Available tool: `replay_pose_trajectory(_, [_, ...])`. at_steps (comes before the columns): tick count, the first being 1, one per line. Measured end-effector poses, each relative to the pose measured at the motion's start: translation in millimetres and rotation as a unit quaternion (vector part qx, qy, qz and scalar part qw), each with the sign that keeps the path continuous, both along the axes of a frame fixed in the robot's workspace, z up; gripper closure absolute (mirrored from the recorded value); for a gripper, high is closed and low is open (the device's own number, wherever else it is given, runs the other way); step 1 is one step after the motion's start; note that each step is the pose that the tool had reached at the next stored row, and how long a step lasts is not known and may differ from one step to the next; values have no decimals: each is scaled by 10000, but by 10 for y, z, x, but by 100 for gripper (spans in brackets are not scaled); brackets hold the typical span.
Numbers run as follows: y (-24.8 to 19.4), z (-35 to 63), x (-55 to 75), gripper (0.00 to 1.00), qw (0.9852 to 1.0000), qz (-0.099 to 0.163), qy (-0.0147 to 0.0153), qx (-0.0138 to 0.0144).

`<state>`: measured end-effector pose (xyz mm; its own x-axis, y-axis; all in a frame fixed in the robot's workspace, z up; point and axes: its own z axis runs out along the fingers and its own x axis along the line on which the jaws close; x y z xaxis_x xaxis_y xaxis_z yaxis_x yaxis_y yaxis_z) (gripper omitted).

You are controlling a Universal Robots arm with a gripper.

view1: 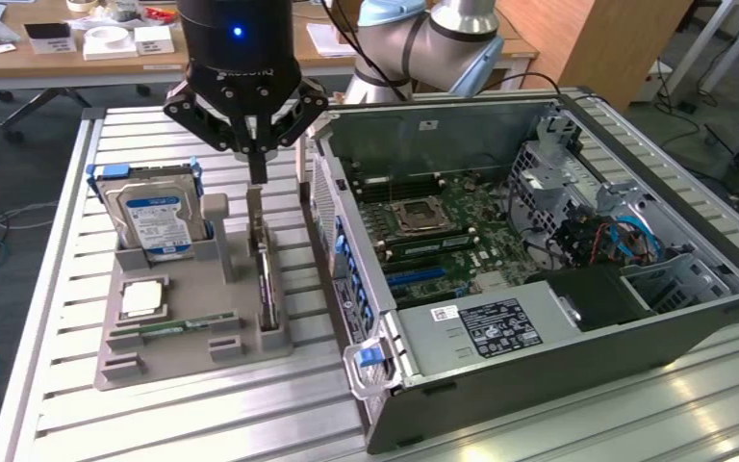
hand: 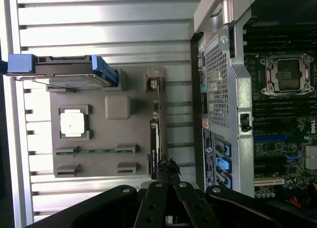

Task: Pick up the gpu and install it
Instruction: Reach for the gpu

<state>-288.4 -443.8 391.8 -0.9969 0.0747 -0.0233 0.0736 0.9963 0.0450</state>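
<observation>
The gpu (view1: 266, 279) stands edge-on in a slot of the grey holder tray (view1: 190, 358), a thin dark card with a silvery bracket at its far end. My gripper (view1: 257, 173) hangs straight above that far end, its fingers shut together into one narrow blade with nothing visibly between them. In the wrist view the gripper's tip (hand: 167, 167) overlaps one end of the gpu (hand: 154, 139); I cannot tell whether they touch. The open computer case (view1: 677, 289) lies just to the exterior view's right of the tray, motherboard (view1: 453, 236) exposed.
On the tray (hand: 101, 139) a hard drive (view1: 151, 219) with blue rails stands upright, a square processor chip (view1: 142, 298) lies flat and a green memory stick (view1: 170, 328) sits in a slot. The case's rear wall (hand: 223, 89) rises close beside the gpu. Everything rests on a slatted metal table (view1: 151, 423).
</observation>
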Motion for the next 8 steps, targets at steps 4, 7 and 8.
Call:
replay_pose_trajectory(4, [-3, 0, 0, 89, 10000, 0, 0, 0])
replay_pose_trajectory(7, [-26, 0, 0, 89, 10000, 0, 0, 0])
replay_pose_trajectory(8, [-38, 0, 0, 89, 10000, 0, 0, 0])
